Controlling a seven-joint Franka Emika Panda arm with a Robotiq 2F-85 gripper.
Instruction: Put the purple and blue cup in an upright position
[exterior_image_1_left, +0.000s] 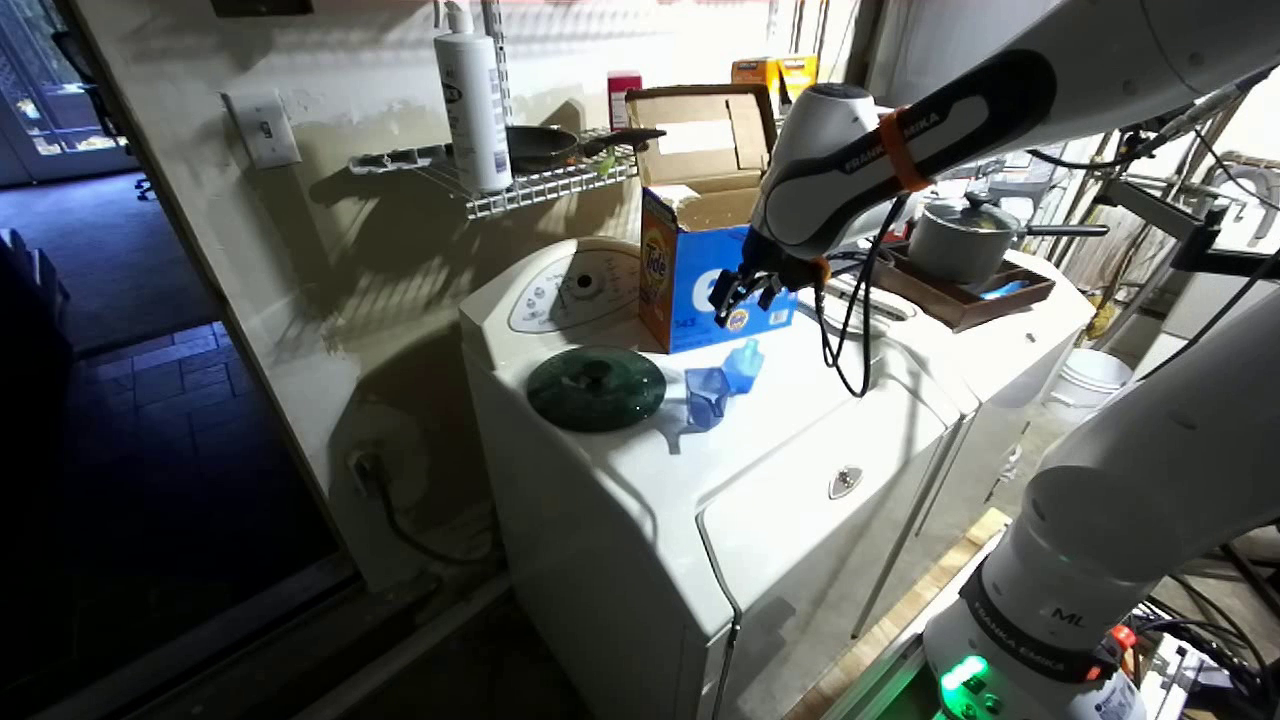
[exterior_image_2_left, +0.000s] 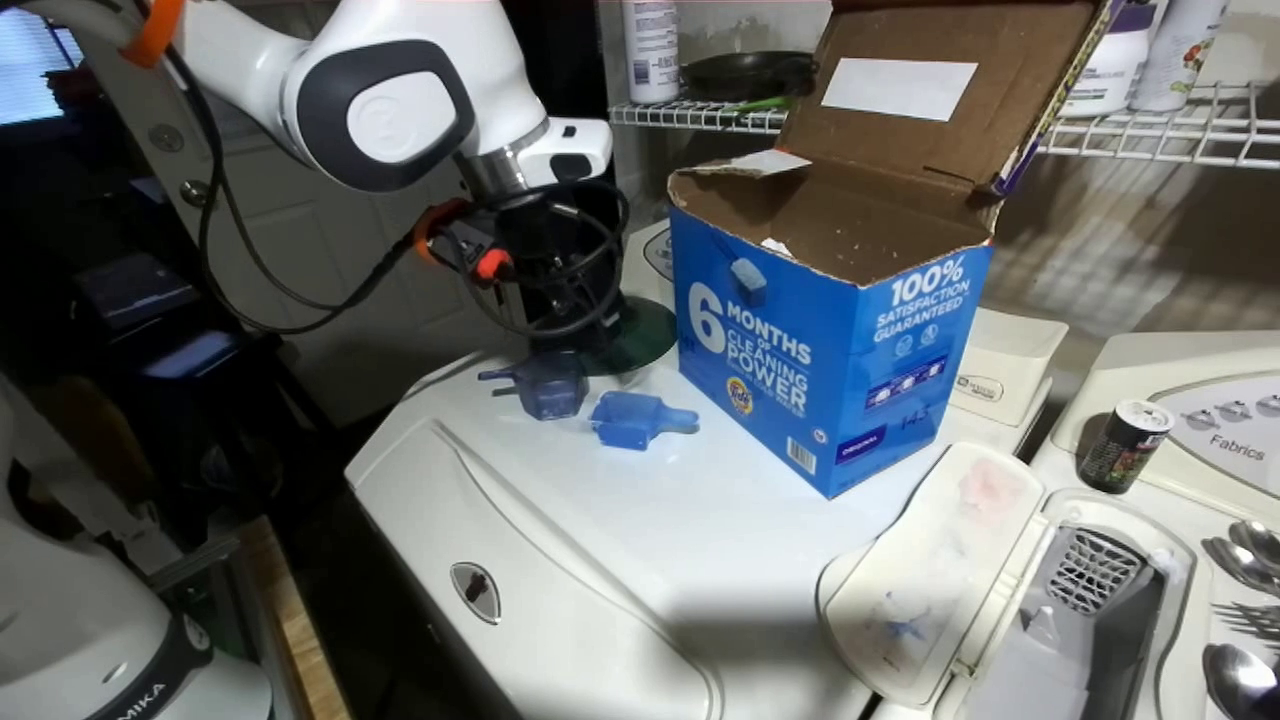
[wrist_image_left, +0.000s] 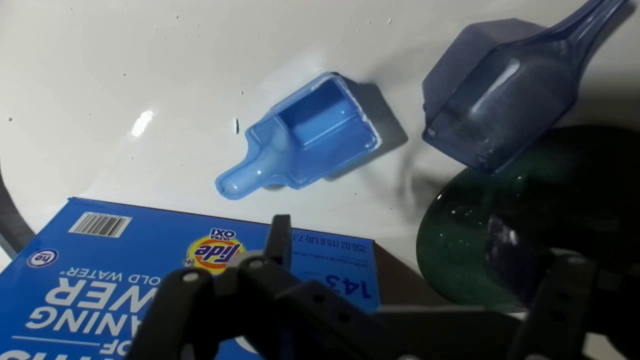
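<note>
Bright blue plastic scoop-cup (wrist_image_left: 310, 137) | probably light, stiff, slippery | better take its rounded handle (wrist_image_left: 244, 176) | black gripper (wrist_image_left: 388, 232): jaws wide apart, nothing held

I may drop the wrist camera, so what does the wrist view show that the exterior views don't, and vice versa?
Only the wrist view: whitish specks on the light blue cup, and readable "Ultra Oxi" print on the blue box.

Only the exterior views: the box's raised flap and the frying pan in both exterior views, and the pot in an exterior view.

Shared: light blue cup, purplish cup, green disc, blue box.
</note>
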